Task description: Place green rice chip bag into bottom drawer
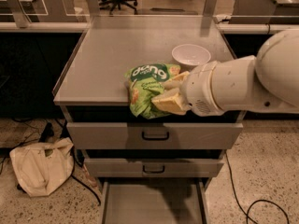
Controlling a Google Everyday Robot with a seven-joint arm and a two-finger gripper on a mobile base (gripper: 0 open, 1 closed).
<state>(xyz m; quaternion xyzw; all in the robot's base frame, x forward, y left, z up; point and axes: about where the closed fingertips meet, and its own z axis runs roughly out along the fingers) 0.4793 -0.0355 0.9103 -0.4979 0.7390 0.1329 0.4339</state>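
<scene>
1. The green rice chip bag (145,90) is overhanging the worktop's (107,55) front edge.
2. The gripper (166,90), extending in from the right, is clamping its jaws on the bag.
3. The bottom drawer (140,204) is standing open below.
4. A white bowl (190,55) is sitting just behind the bag.

one bag (144,85), one bowl (190,55), one sack (39,164). three drawers (112,135). one gripper (167,90) grips the bag at the cabinet (117,45) edge.
</scene>
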